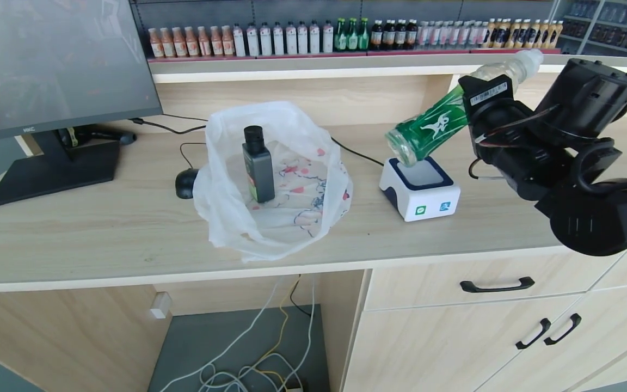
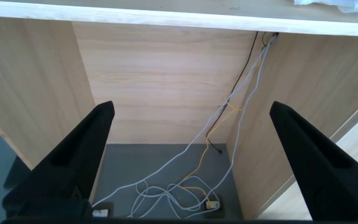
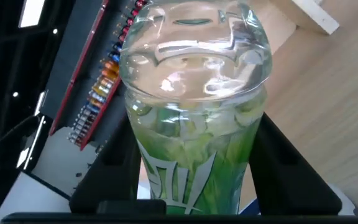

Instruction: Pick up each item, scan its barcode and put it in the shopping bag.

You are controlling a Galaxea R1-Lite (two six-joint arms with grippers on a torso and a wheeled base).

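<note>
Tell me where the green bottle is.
Head view, robot's right side: the green bottle is held tilted in the right gripper, its base just over the white scanner, right of the shopping bag.

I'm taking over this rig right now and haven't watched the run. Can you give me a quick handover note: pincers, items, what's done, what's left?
Right pincer: shut on the green bottle, which is held tilted, base end down over the scanner.
Left pincer: open, holding nothing, low and facing the space under the counter.
Shopping bag: open on the counter, to the left of the scanner, with a dark bottle upright inside.
Done: dark bottle bagged; green bottle picked up.
Left: finish scanning the green bottle, then put it in the bag.
</note>
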